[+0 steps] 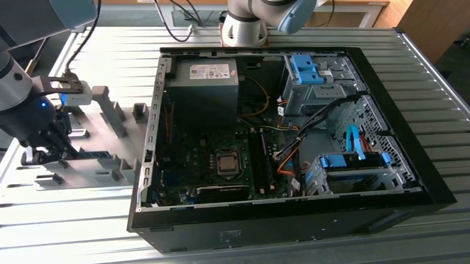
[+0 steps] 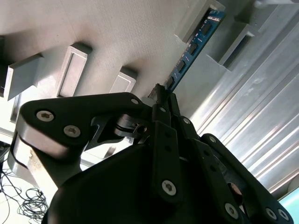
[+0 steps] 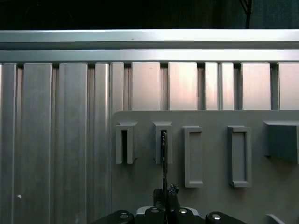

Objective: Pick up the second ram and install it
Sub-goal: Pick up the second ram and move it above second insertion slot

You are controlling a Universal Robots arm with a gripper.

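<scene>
The second ram [image 2: 190, 47] is a thin green-blue stick with small black chips. It lies on edge across the pale grey holder plate [image 1: 85, 184] at the exterior view's left. My gripper [image 2: 162, 93] is shut on its near end, one finger on each flat side. In the first wrist view the second ram [image 3: 164, 158] shows edge-on, running from my gripper [image 3: 164, 195] to a slotted holder block [image 3: 162, 142], where its far end sits. In the exterior view my gripper [image 1: 45, 155] hangs low over the plate, well left of the open computer case [image 1: 294, 223].
The case lies open on the ribbed aluminium table [image 1: 433, 82], showing the motherboard's long memory slots [image 1: 258, 159], the processor socket [image 1: 227, 163], a power supply [image 1: 202, 82] and blue drive cages [image 1: 353, 165]. More grey holder blocks [image 3: 238, 156] stand on the plate.
</scene>
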